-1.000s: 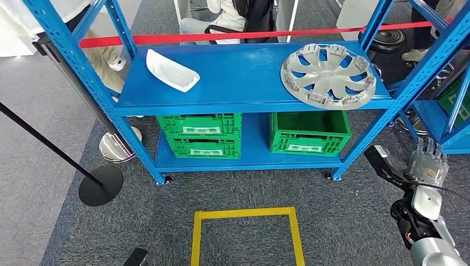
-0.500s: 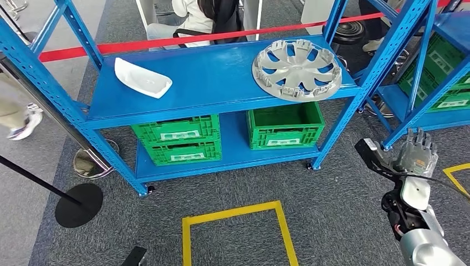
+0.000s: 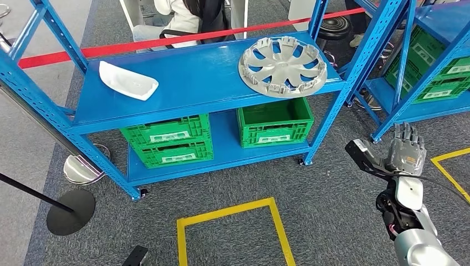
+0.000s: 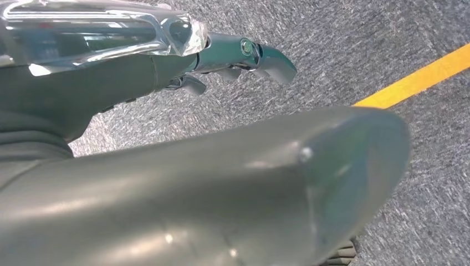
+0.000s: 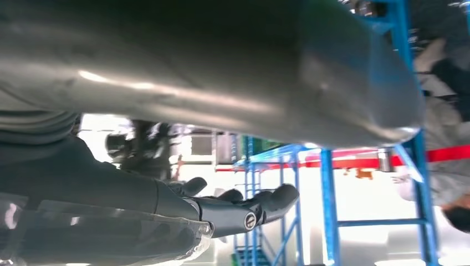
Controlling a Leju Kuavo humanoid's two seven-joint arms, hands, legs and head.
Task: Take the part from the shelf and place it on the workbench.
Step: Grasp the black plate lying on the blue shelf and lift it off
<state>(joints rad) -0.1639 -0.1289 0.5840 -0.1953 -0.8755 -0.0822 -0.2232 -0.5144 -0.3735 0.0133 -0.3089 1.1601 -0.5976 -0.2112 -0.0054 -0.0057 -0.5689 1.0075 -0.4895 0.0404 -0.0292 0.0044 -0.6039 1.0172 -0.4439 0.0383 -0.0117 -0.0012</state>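
Observation:
On the top board of the blue shelf (image 3: pixel 194 83) lie two parts: a white curved plastic part (image 3: pixel 128 81) at the left and a silver wheel cover (image 3: pixel 282 65) at the right. My right hand (image 3: pixel 406 152) is raised at the right, below and to the right of the shelf's front right post, its fingers spread and holding nothing. The right wrist view shows its dark fingers (image 5: pixel 238 208) stretched out toward blue racks. In the left wrist view my left hand (image 4: pixel 244 52) hangs over grey carpet with fingers extended and nothing in it.
Green crates (image 3: pixel 166 141) and an open green crate (image 3: pixel 274 119) fill the lower shelf. A yellow tape square (image 3: pixel 233 233) marks the carpet in front. A black stanchion base (image 3: pixel 69 211) stands at the left, a second blue rack (image 3: pixel 438 55) at the right. A seated person (image 3: pixel 188 14) is behind the red tape (image 3: pixel 166 40).
The camera has moved: the whole shelf has slid left in the picture and more of the right rack shows. My right hand stays raised and spread.

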